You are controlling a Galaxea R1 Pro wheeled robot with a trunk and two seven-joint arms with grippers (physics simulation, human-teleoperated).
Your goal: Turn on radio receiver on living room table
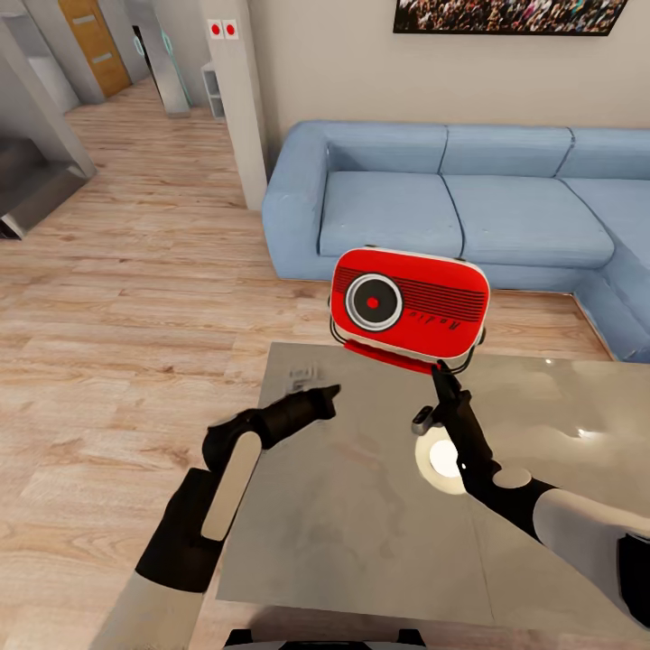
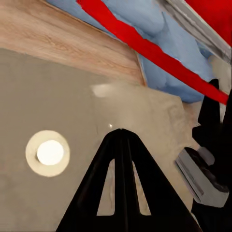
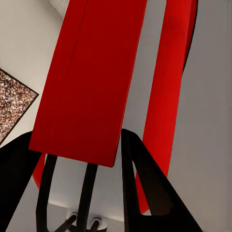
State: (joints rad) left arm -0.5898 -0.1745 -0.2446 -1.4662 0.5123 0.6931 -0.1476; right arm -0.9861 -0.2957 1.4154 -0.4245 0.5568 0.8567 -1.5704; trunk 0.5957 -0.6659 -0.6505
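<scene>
- One radio (image 1: pixel 411 307) in view, frame centre of the head view, raised off the table (image 1: pixel 361 506) at its far edge; face with dial toward the camera, long axis running left-right across the frame, slightly tilted down to the right.
- Right gripper (image 1: pixel 442 375) sits directly under the radio's lower right edge, arm coming up from lower right of frame. Right wrist view shows a red slab of the radio (image 3: pixel 89 77) between the two dark fingers (image 3: pixel 140 179); judged pinching the radio's carrying handle, though exact contact is hard to confirm.
- Left gripper (image 1: pixel 327 394) lies left of centre, below and to the left of the radio, apart from it. Left wrist view shows its fingers (image 2: pixel 121 159) pressed together to a point, nothing held.
- Key relation: dial sits on the radio's left half, up and right of the left gripper tip. Left arm is the free one and nearer the dial; judged the likely arm to press.
- Counts: one radio, one table, one sofa (image 1: pixel 451 199), two grippers, one framed picture (image 1: pixel 506 13) at upper right.
</scene>
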